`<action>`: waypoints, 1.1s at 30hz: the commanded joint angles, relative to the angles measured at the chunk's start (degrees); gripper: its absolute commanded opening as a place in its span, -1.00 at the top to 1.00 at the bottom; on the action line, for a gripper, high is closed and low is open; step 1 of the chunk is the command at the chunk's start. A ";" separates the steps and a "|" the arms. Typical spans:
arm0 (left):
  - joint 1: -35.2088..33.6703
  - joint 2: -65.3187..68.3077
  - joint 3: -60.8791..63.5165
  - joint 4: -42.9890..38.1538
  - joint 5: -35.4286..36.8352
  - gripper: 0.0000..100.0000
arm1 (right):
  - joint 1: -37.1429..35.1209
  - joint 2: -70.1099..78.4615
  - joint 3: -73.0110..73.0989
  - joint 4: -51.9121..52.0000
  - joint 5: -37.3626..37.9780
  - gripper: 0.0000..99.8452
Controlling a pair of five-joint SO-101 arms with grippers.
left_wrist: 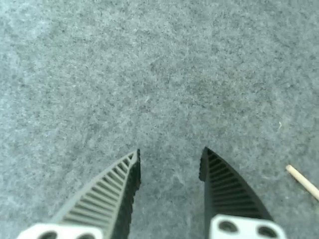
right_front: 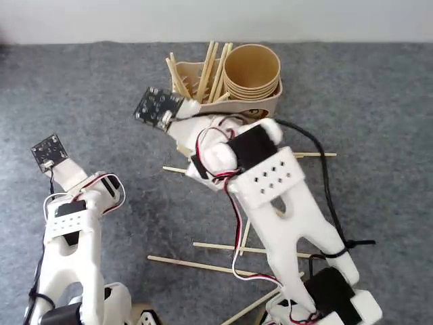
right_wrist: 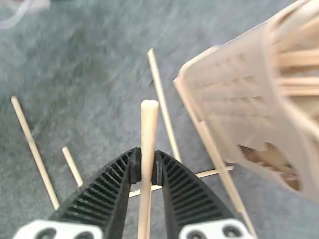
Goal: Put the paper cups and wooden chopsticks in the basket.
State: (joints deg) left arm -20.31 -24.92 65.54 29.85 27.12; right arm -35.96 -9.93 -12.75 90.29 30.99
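I see white printed shells on both arms, left arm [right_front: 71,257] and right arm [right_front: 301,217], with black servo blocks, drilled plates and looping red, white and black wires. A thick black cable [right_front: 327,183] runs along the right. My left hand [left_wrist: 171,151] and right hand [right_wrist: 146,151] have black ribbed fingers on white screw-holed bases.

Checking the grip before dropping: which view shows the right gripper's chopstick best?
Right wrist view: the chopstick is clamped in the right gripper, beside the basket. In the high view the arm covers it; the left wrist view faces carpet.
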 commanded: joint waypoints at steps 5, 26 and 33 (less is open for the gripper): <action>-0.35 -1.58 -0.31 -0.88 -0.70 0.63 | 0.75 -2.86 -18.20 1.89 -6.59 0.98; -0.35 -1.58 -0.31 -0.88 -0.70 0.63 | 4.88 5.23 -31.12 -35.74 -15.12 0.98; -0.35 -1.58 -0.31 -0.88 -0.70 0.63 | 6.11 12.26 -31.12 -40.66 -15.21 0.98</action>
State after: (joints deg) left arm -20.31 -24.92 65.54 29.85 27.12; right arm -31.65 0.97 -41.49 51.69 16.40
